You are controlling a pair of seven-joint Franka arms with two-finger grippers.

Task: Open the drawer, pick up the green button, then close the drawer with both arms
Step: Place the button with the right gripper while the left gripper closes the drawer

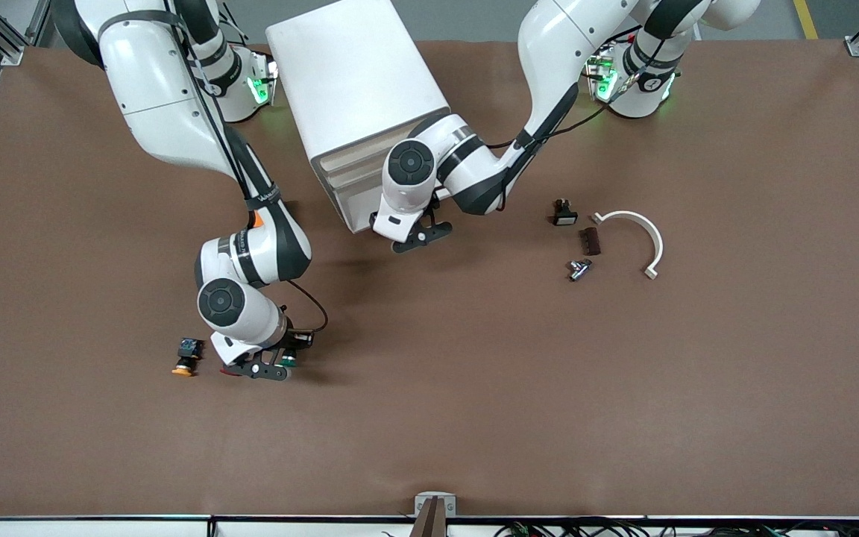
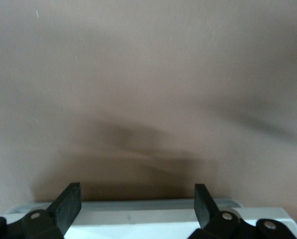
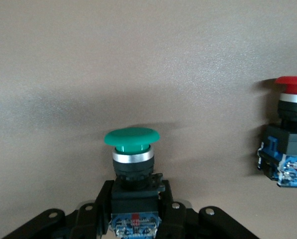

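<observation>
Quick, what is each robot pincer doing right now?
Left pincer: open, holding nothing, by the tall white cabinet.
Right pincer: closed on the green-capped black push button.

white arms (image 1: 176, 97) – black joint rings, black cables

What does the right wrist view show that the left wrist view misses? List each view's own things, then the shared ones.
Only the right wrist view: the right gripper shut on the green button, held cap up, with a red-capped button beside it.

Only the left wrist view: the left gripper, fingers open and holding nothing, over the white cabinet's edge.

Both: the brown table surface.
</observation>
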